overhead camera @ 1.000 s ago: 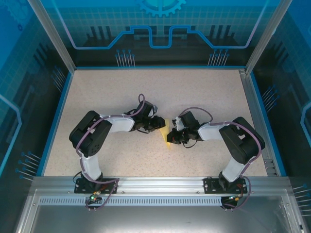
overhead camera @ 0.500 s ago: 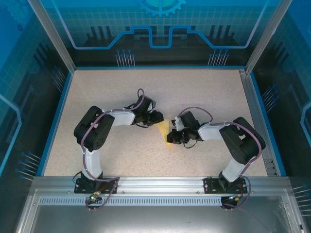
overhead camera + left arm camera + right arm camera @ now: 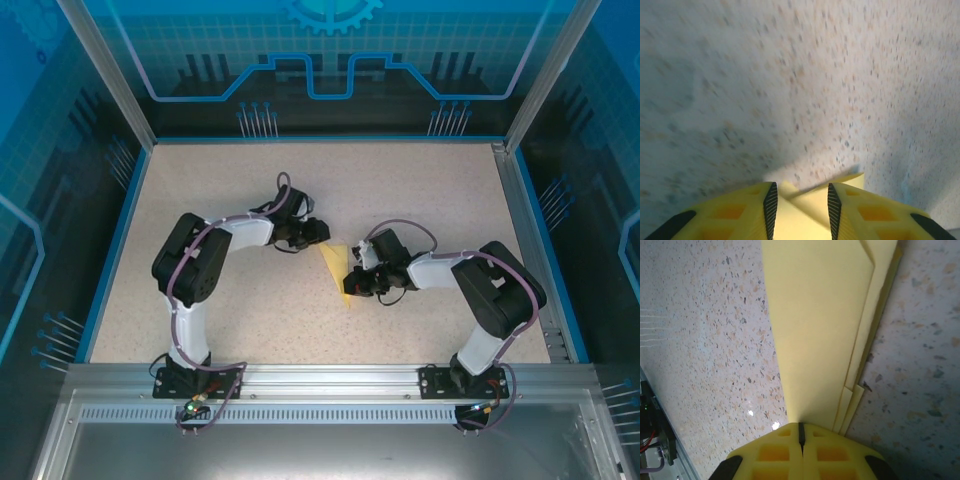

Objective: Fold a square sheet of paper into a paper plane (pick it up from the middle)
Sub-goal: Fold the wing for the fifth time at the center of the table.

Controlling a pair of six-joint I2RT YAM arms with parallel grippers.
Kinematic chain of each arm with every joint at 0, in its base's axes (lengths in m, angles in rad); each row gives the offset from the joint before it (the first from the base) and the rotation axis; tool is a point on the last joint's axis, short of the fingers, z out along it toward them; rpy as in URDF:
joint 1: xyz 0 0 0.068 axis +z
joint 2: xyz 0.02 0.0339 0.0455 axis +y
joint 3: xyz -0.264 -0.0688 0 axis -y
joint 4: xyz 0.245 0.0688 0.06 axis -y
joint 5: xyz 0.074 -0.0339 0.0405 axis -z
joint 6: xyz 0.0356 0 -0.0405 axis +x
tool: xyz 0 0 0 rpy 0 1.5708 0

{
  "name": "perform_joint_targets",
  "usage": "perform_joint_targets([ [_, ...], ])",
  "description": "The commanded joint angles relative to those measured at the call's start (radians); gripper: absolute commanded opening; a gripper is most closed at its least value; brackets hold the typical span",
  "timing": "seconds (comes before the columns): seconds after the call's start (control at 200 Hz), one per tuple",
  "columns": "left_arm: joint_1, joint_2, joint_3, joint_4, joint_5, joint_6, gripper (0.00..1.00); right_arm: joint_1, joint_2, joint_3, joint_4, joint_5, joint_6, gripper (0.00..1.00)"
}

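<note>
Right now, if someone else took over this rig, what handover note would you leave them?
Left end effector: open at the far end of the folded paper, nothing clamped.
Right end effector: shut, tips at the paper's narrow near end; I cannot tell whether it is pinching or pressing.
Paper: lying on the table between the arms.
Done: sheet folded into a narrow, layered, pointed shape.
Left: probably the last creases, then release.

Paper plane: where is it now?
In the top view the paper plane lies on the table between the grippers: against the shut right gripper, with the left gripper just beyond its far tip.
</note>
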Motion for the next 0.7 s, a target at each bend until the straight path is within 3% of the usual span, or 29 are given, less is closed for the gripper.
perform_joint_targets([
  [0.0, 0.016, -0.044, 0.048, -0.064, 0.003, 0.043, 0.36, -0.001, 0.051, -0.039, -0.205, 0.078, -0.016, 0.03],
  [0.3, -0.051, -0.205, -0.062, 0.011, 0.135, 0.017, 0.35, -0.007, 0.050, -0.016, -0.188, 0.064, 0.006, 0.04],
  [0.525, -0.116, -0.113, -0.087, 0.019, 0.143, 0.029, 0.30, -0.010, 0.023, -0.020, -0.180, 0.057, 0.014, 0.05],
  [0.695, -0.115, -0.044, -0.073, -0.011, 0.055, 0.026, 0.27, -0.010, -0.001, -0.016, -0.177, 0.043, 0.020, 0.05],
])
